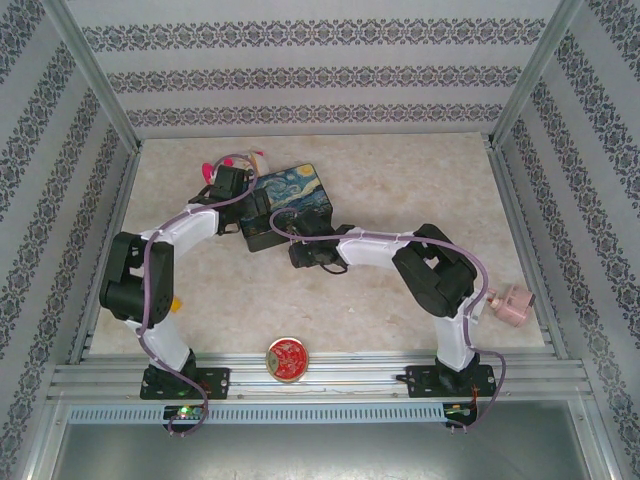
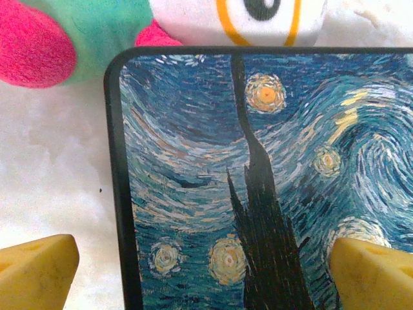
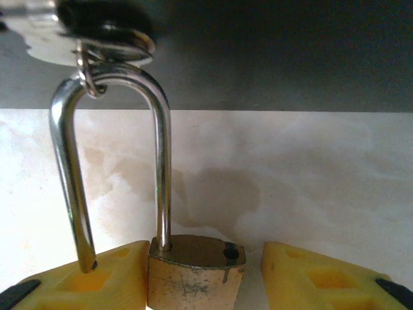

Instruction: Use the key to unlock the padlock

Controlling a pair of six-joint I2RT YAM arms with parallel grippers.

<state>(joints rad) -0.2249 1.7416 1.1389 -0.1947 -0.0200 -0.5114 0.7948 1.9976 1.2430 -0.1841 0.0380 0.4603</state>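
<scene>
The small brass padlock (image 3: pixel 193 278) stands between my right gripper's (image 3: pixel 205 274) yellow fingers. Its body rests against the left finger (image 3: pixel 97 281); a narrow gap separates it from the right finger (image 3: pixel 316 278). The silvery shackle (image 3: pixel 113 77) is swung out: one leg sits in the body, the other ends over the left finger, and one hole is empty. A ring (image 3: pixel 116 48) on the shackle carries a blurred silvery piece that looks like the key (image 3: pixel 35 42). My left gripper (image 2: pixel 205 278) is open over the starry-night tin (image 2: pixel 258 181), nothing between its fingers.
The starry-night tin (image 1: pixel 293 203) lies mid-table, with my left gripper (image 1: pixel 232 182) at its far left corner and my right gripper (image 1: pixel 303 255) at its near side. A pink-green plush toy (image 2: pixel 77 32) lies behind the tin. A round red tin (image 1: pixel 287 359) sits at the front edge, a pink object (image 1: pixel 516 305) at the right.
</scene>
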